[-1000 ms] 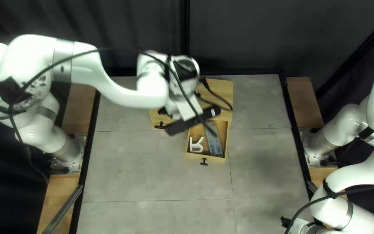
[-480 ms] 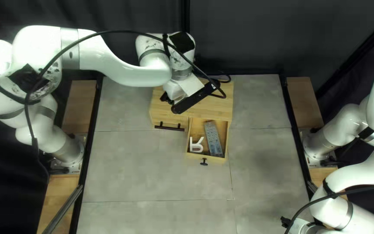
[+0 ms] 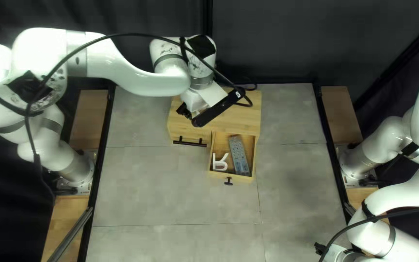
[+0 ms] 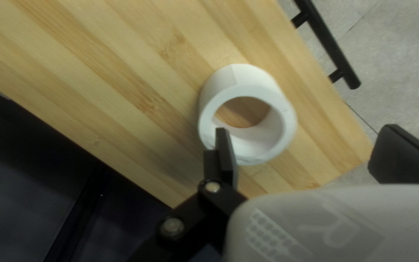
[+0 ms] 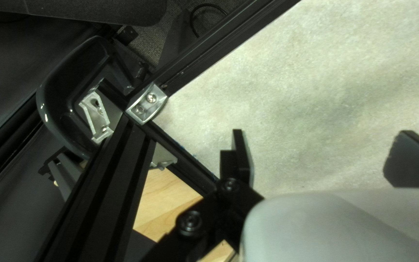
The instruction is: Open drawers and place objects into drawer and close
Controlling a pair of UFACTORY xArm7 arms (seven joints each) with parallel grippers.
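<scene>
My left gripper is over the left part of the wooden cabinet. Its right drawer stands pulled out, holding a white letter R and a grey remote-like object; the left drawer is closed. In the left wrist view a white ring rests on the cabinet top. The left gripper stands open above, one finger overlapping the ring's rim, the other well beyond the ring. My right gripper is at the table's near right; in its wrist view the gripper is open and empty.
A black bar handle juts from the left drawer and a small dark knob from the right one. A black frame rail runs along the table's edge beside the right gripper. The left arm's cable loops over the cabinet.
My left arm has drawn back from above the open drawer toward the far side of the cabinet, uncovering the drawer's contents and the bar handle. The right arm looks unmoved.
</scene>
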